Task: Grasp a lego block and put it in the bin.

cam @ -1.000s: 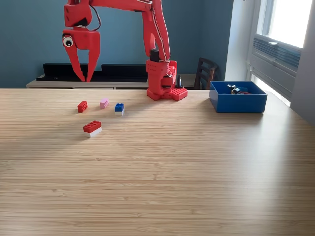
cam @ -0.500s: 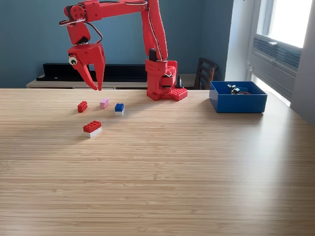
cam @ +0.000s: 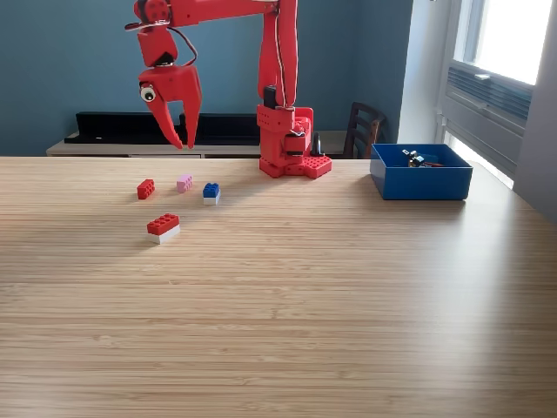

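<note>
The gripper (cam: 184, 141), jaws slightly apart and empty, has swung rightward above the pink block (cam: 184, 183), suggesting descent comes next, while the bin (cam: 421, 182) waits far right.

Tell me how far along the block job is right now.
Done: a few small pieces already lie in the bin. In hand: nothing; the end effector hangs empty above the table. Left: the red block, pink block, blue block and red-and-white block.
</note>
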You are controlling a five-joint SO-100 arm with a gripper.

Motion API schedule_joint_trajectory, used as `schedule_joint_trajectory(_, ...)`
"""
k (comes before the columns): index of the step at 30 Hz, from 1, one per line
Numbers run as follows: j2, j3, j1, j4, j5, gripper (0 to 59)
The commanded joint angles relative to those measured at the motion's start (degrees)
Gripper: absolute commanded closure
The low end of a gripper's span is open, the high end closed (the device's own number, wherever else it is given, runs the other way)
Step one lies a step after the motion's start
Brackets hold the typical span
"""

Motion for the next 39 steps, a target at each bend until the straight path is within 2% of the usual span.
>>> schedule_joint_trajectory(1,9.93,3.08,-0.18,-0.62,-3.52,41.9)
schedule_joint_trajectory(6,13.27,8.88,-0.18,-2.02,-7.65,40.3)
schedule_joint_trajectory(18,14.94,25.58,3.16,-15.73,-14.06,41.0)
schedule_joint_trajectory(33,14.94,27.86,6.94,-23.55,-18.72,38.9)
schedule_joint_trajectory(39,14.94,32.96,7.03,-29.00,-19.07,39.0)
